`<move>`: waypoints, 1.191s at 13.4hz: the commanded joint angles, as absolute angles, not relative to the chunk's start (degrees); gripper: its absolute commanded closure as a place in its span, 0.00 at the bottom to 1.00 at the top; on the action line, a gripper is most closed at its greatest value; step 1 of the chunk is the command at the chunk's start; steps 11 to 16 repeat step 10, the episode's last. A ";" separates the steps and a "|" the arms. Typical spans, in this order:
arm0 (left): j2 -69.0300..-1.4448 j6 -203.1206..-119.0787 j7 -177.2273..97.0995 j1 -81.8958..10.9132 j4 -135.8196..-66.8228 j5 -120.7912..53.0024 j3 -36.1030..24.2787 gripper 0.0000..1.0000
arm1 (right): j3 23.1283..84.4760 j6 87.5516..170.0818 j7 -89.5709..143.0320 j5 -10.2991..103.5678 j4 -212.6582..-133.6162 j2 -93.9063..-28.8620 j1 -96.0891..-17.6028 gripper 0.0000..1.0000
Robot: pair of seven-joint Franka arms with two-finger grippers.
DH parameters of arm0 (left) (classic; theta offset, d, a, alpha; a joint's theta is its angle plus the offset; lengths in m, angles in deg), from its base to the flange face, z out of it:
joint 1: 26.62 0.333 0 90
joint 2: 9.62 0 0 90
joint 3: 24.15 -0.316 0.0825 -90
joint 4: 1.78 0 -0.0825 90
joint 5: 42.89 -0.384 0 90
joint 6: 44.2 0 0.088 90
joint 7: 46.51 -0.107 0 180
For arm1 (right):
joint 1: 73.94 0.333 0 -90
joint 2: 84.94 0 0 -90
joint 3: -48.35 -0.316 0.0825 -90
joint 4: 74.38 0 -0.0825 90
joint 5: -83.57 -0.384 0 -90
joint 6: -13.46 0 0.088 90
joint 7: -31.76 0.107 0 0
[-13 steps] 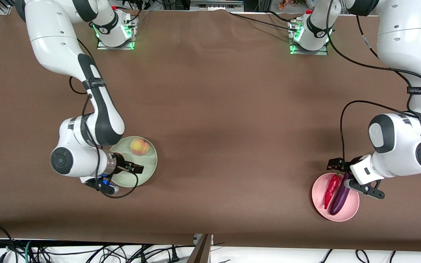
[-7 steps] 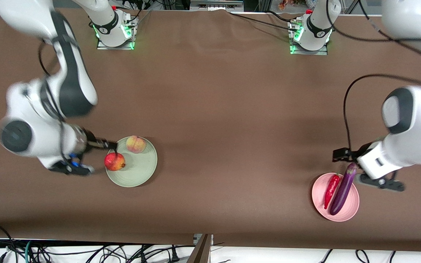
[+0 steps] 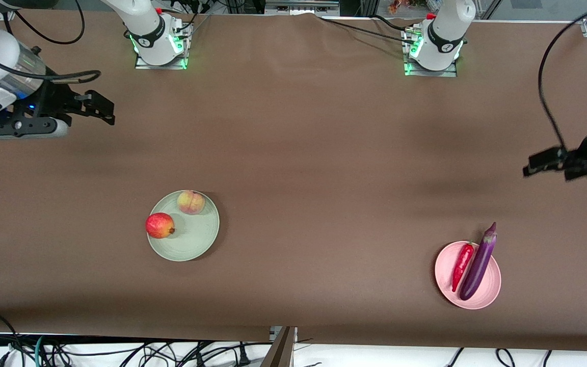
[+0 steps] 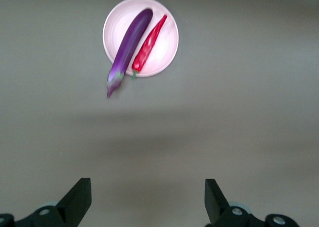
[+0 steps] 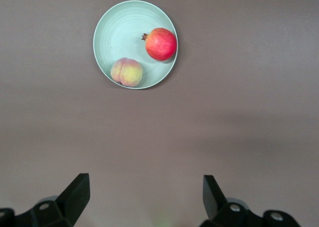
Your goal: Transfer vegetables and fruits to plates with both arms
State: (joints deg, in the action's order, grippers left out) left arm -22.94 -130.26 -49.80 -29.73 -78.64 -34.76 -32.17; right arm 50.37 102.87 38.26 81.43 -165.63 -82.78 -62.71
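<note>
Your pale green plate (image 3: pixel 184 244) holds the round red fruit (image 3: pixel 159 225) at its rim and the peach (image 3: pixel 190 202) beside it, the two just apart. Your pale pink plate (image 3: pixel 487 295) carries the red chili pepper (image 3: pixel 462 264) and the purple eggplant (image 3: pixel 478 262) side by side, the eggplant's stem end reaching out past the rim. Your right gripper (image 3: pixel 101 108) hangs with jaws wide and empty over bare table, well apart from the green plate and toward its own arm's end. Your left gripper (image 3: pixel 540 165), jaws also spread and empty, hovers well apart from the pink plate. A brown cloth (image 3: pixel 314 153) covers the table; cables (image 3: pixel 120 351) trail along the edge nearest the front camera.
</note>
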 commanded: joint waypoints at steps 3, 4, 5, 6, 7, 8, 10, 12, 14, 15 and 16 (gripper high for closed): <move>-12.71 -125.94 -40.74 -30.39 -87.98 -39.10 -31.19 0.00 | 50.90 104.16 36.16 82.69 -166.23 -82.12 -63.05 0.00; -11.82 -126.03 -40.63 -30.22 -90.44 -39.28 -31.01 0.00 | 50.90 103.55 35.98 83.47 -165.18 -82.12 -63.05 0.00; -11.73 -126.11 -41.15 -29.87 -90.64 -39.37 -31.09 0.00 | 50.99 102.85 36.07 83.57 -164.82 -82.12 -63.05 0.00; -11.73 -126.29 -41.76 -30.48 -90.47 -40.94 -31.01 0.00 | 50.99 102.84 35.90 83.48 -164.73 -82.04 -63.13 0.00; -11.73 -126.29 -42.03 -31.09 -90.38 -42.52 -30.40 0.00 | 50.99 102.84 35.89 83.57 -164.73 -81.86 -63.13 0.00; -11.73 -126.46 -41.95 -31.27 -90.38 -43.06 -28.74 0.00 | 50.99 102.93 35.98 83.48 -164.56 -81.86 -63.13 0.00; -11.90 -126.47 -41.94 -30.57 -90.38 -42.97 -28.02 0.00 | 50.99 102.85 35.98 83.57 -163.16 -81.77 -63.13 0.00; -11.90 -126.47 -41.94 -30.57 -90.38 -42.97 -28.02 0.00 | 50.99 102.85 35.98 83.57 -163.16 -81.77 -63.13 0.00; -11.90 -126.47 -41.94 -30.57 -90.38 -42.97 -28.02 0.00 | 50.99 102.85 35.98 83.57 -163.16 -81.77 -63.13 0.00; -11.90 -126.47 -41.94 -30.57 -90.38 -42.97 -28.02 0.00 | 50.99 102.85 35.98 83.57 -163.16 -81.77 -63.13 0.00; -11.90 -126.47 -41.94 -30.57 -90.38 -42.97 -28.02 0.00 | 50.99 102.85 35.98 83.57 -163.16 -81.77 -63.13 0.00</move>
